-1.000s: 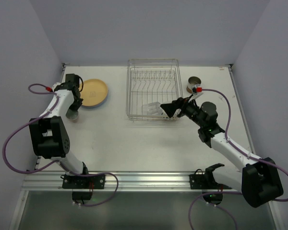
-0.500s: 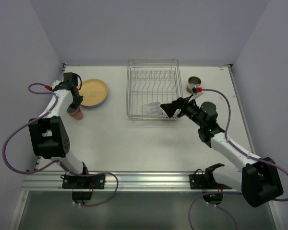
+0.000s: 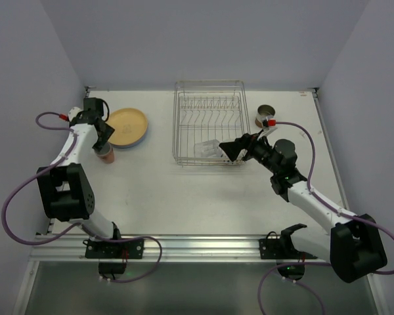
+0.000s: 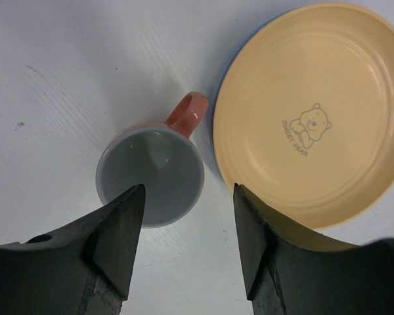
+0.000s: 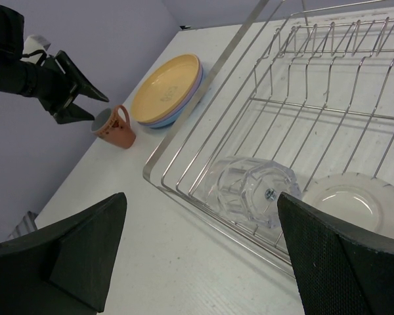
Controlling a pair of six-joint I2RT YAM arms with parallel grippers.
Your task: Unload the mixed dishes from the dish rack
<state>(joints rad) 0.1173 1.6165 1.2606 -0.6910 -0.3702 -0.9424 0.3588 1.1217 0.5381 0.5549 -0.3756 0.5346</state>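
The pink mug stands upright on the table beside the stacked plates, yellow one on top. My left gripper hovers open just above it, holding nothing. From above, mug, plates and left gripper sit at the far left. The dish rack holds a clear glass lying on its side and a white plate. My right gripper is wide open at the rack's near right corner, empty, facing the glass.
A brown cup stands on the table right of the rack. The left wall runs close behind the mug and plates. The right arm's purple cable loops over the table's right side.
My left gripper has opened and risen off the pink mug, which stays standing by the plates. The right arm has not moved.
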